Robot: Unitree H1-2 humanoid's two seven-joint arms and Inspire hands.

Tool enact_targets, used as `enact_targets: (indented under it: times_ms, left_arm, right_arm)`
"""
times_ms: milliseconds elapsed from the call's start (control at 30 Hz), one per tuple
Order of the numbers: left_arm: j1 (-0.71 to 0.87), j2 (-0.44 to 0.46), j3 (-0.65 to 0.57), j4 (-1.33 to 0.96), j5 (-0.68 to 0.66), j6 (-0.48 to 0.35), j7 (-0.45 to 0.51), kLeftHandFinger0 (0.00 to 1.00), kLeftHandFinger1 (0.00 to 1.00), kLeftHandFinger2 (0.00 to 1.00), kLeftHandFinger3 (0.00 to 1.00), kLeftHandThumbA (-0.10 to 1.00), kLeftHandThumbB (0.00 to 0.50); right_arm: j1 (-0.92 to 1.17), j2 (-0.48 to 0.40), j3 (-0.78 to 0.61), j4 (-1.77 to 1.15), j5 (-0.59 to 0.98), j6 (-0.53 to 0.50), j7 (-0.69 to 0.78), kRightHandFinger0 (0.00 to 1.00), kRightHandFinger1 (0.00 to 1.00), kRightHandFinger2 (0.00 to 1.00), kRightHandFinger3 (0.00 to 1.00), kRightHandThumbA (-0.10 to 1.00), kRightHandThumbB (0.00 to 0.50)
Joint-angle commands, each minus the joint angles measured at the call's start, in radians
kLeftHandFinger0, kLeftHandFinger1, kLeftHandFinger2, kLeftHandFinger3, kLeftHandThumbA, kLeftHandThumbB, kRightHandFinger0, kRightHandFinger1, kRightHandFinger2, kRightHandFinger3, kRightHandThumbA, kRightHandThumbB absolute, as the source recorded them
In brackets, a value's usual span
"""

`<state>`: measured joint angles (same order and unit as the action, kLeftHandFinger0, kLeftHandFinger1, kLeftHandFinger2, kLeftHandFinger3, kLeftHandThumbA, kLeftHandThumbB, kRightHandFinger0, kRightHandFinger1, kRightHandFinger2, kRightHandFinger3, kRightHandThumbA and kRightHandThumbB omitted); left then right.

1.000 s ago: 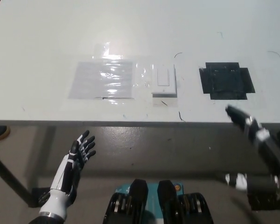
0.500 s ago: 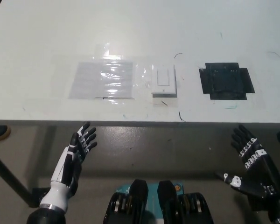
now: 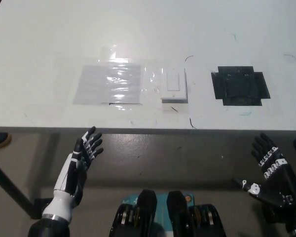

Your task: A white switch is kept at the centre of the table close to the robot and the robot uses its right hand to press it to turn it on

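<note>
The white switch (image 3: 173, 86) lies flat on the white table (image 3: 44, 44), near the middle of its near half and not far from the front edge. It is a rectangular plate with a narrower upright rocker in its centre. Its long side runs away from the robot. From this view I cannot tell if the rocker is on or off. Nothing touches the switch.
</note>
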<state>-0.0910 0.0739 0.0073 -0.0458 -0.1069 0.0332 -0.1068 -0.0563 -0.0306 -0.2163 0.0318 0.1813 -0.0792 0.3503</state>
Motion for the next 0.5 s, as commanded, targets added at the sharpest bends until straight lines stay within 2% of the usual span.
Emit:
enact_targets:
  times_ms: [0,100,233,467]
  left_arm:
    - [-0.021,0.004,0.002,-0.039,-0.006,-0.011,-0.005,1.00,1.00,1.00,1.00,1.00,0.092]
    - [-0.020,0.004,0.003,-0.037,-0.014,-0.010,-0.009,1.00,1.00,1.00,1.00,1.00,0.084]
    - [-0.016,0.003,0.003,-0.034,-0.008,-0.012,-0.005,1.00,1.00,1.00,1.00,1.00,0.075]
    - [-0.012,0.000,0.003,-0.033,0.013,0.003,0.012,1.00,1.00,1.00,1.00,1.00,0.112]
  right_arm:
    - [-0.014,-0.009,0.016,-0.020,0.021,-0.045,-0.028,1.00,1.00,1.00,1.00,1.00,0.143]
    - [-0.012,-0.018,0.031,-0.020,0.006,-0.047,-0.035,1.00,1.00,1.00,1.00,1.00,0.153]
    - [-0.010,-0.022,0.048,-0.016,0.006,-0.051,-0.043,1.00,1.00,1.00,1.00,1.00,0.140]
    - [-0.010,-0.031,0.067,-0.013,0.010,-0.048,-0.045,1.00,1.00,1.00,1.00,1.00,0.126]
